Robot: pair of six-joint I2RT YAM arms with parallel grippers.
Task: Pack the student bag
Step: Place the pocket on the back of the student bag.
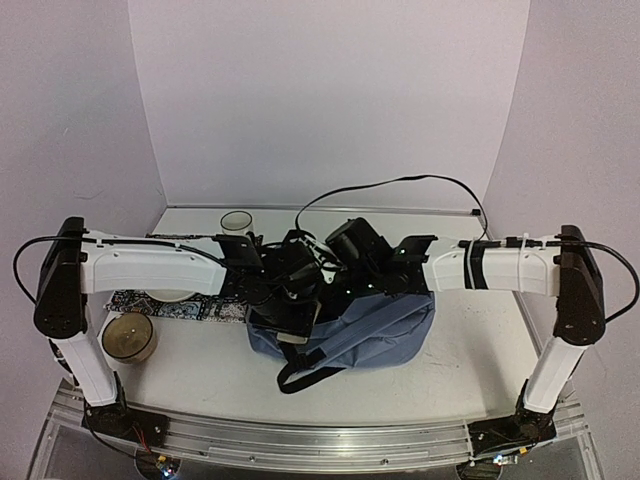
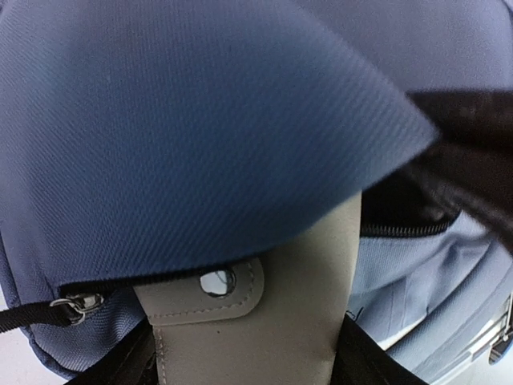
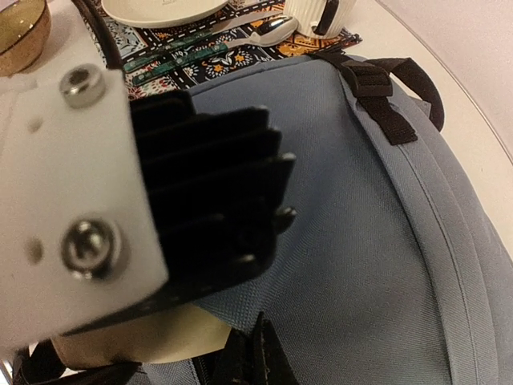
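From up top, the bag lies in the middle of the table, right in front of the two arms. It is blue-grey with black straps. Both arms bend in and meet over its top end. The left claw points down at the bag, and a bit of a tan case peeps out under it. The right claw is close beside it. Off to the left is a mat with a plate on it. A bowl sits near the left arm. A cup stands at the back.

From the left wrist, a blue flap of the bag is lifted up. The tan case pokes in under it. The case has a tab with a round snap. The left claw's dark fingers sit on each side of the case and grip it. A zip pull hangs at the bag's edge on the left. A dark blur meets the flap's corner on the right.

From the right wrist, the bag fills most of the view. The right claw is closed tight at the bottom, and it looks to pinch the bag's cloth. A spoon lies on the mat, far behind.
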